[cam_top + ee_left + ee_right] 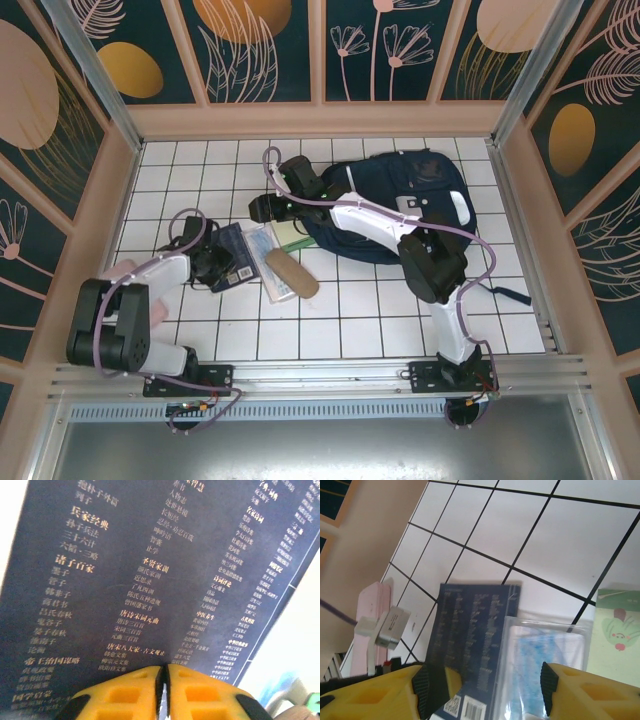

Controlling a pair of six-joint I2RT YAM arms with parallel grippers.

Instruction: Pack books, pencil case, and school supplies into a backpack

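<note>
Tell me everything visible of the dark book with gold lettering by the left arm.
The dark book is thin and closed. Its navy-black, card-like cover carries columns of gold Chinese characters and a white barcode label at one corner. It seems to lie flat on the white tiled table in front of the left arm. A clear packet with blue print overlaps one long edge. The left claw, fingers closed together, points at the cover; contact cannot be told.

The navy book (150, 580) reads 兵家经典, 孙子兵法 and 诸子百家 in gold.
</note>
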